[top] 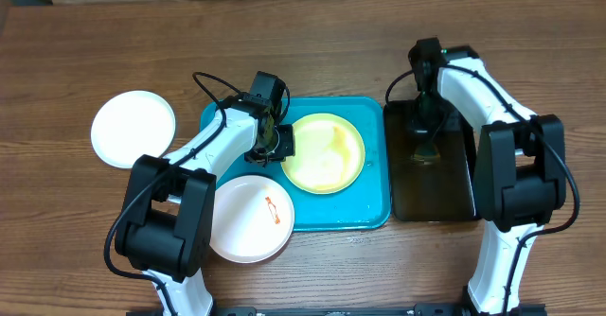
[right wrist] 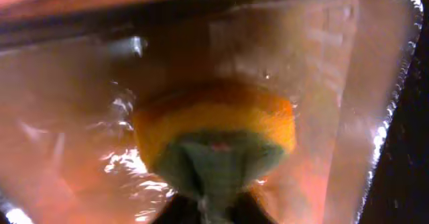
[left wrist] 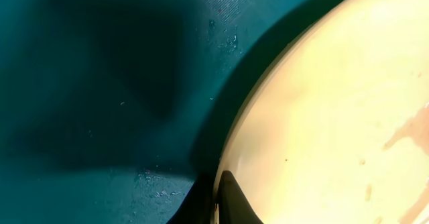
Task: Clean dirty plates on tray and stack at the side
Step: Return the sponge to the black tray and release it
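The pale yellow plate (top: 325,152) with a green rim lies in the turquoise tray (top: 374,169). My left gripper (top: 276,144) is shut on the plate's left rim; in the left wrist view the fingers (left wrist: 218,200) pinch the rim of the yellow plate (left wrist: 335,130), which carries orange smears. A white plate with an orange-red smear (top: 248,218) lies on the tray's front left part, jutting over its front edge. A clean-looking white plate (top: 133,129) lies farther left. My right gripper (top: 425,146) is shut on a yellow-green sponge (right wrist: 214,133) in the black tray's water.
The black tray (top: 454,198) stands right of the turquoise tray and holds water. Wooden table top surrounds both trays.
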You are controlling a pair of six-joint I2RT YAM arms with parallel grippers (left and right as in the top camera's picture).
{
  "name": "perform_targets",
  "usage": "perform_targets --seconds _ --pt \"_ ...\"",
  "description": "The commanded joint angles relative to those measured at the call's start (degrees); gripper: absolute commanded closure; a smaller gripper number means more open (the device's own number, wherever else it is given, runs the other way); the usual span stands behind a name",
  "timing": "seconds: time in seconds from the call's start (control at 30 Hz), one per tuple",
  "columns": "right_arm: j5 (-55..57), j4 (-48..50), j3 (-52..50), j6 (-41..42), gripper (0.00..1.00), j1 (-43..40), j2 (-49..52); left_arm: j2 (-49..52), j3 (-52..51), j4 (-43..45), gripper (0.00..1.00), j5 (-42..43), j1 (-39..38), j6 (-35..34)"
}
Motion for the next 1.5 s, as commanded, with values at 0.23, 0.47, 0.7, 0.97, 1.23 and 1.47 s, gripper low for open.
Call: perform_targets --seconds 0.23,0.47,0.7,0.97,1.23,1.47 --pt "1.11 -8.81 6.8 0.2 0.62 -0.96 -1.14 1.36 -0.42 0.13 0.85 -0.48 0.24 0.04" --pt "-3.45 -11.34 8.37 0.17 0.43 -3.28 -1.11 1.38 -0.42 -0.04 0.8 -0.46 0.24 0.02" --pt "-6.27 -10.27 4.5 -0.02 0.42 -2.71 -1.01 1.38 -0.42 -0.07 0.79 -0.46 0.24 0.02" --pt "-6.25 -4.72 -3.37 0.02 0.42 -2.47 -1.01 1.38 -0.42 -0.11 0.76 -0.44 0.24 0.02" --pt "-6.27 -5.49 1.09 -0.02 0.41 -2.71 -1.14 1.38 -0.42 -0.2 0.74 -0.46 0.24 0.04" --pt "-6.25 -10.6 13.86 -0.24 0.37 -3.52 -1.14 1.38 -0.42 -0.17 0.74 -0.46 0.24 0.02"
